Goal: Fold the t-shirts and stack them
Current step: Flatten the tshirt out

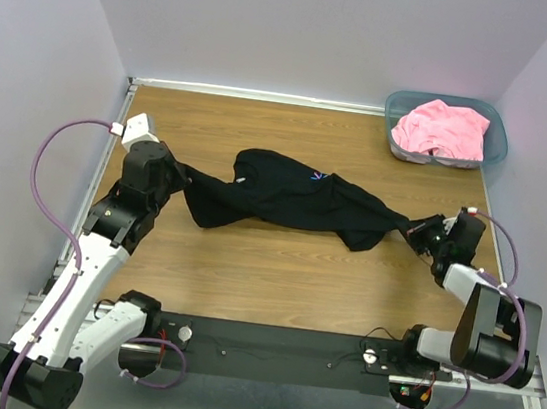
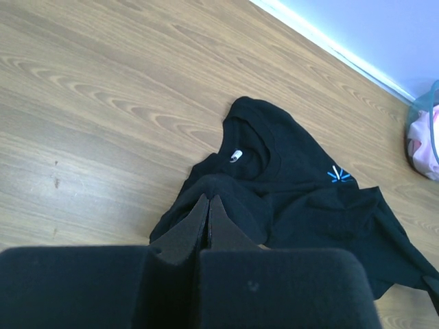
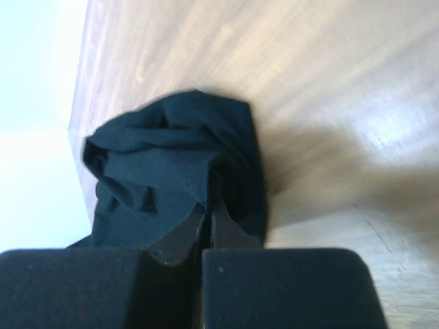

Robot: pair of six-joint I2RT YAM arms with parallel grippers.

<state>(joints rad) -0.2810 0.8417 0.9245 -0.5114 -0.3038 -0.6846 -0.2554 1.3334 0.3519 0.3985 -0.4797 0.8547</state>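
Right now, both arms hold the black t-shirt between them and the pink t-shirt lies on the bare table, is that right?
Not quite: the pink t-shirt lies in the teal bin, as the top external view shows. The part about the black t-shirt is right.

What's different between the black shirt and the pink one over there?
The black t-shirt lies stretched out long on the table; the pink t-shirt sits bunched in a heap inside the teal bin. The black one is pinched at each end by the left gripper and right gripper; nothing touches the pink one. Both are soft, rumpled and not yet folded.
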